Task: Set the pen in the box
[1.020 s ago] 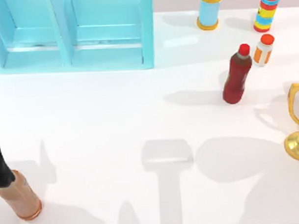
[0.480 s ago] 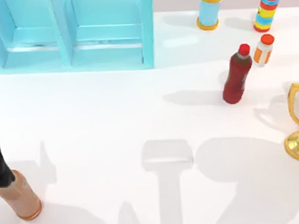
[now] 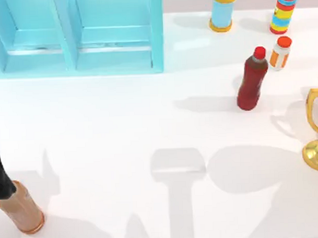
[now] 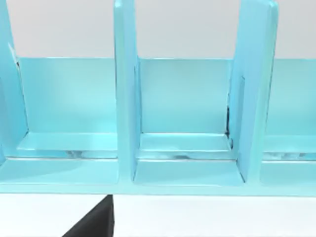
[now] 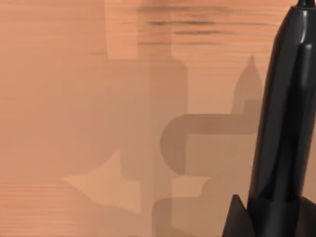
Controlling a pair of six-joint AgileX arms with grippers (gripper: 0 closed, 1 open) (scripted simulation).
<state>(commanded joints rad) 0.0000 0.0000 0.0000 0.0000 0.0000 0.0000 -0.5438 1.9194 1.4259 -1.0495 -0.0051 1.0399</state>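
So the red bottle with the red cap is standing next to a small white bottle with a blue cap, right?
Not quite: the small white bottle has an orange cap, not a blue one. The top view shows it standing just beside the red bottle, which does have a red cap.

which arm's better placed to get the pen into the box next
Right, probably: the pen stands close up in its wrist view, seemingly already with that arm. The left arm faces the box but would first need the pen.

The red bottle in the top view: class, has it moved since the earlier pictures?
No. The red bottle stands in the same spot beside the small orange-capped bottle, right of the blue box.
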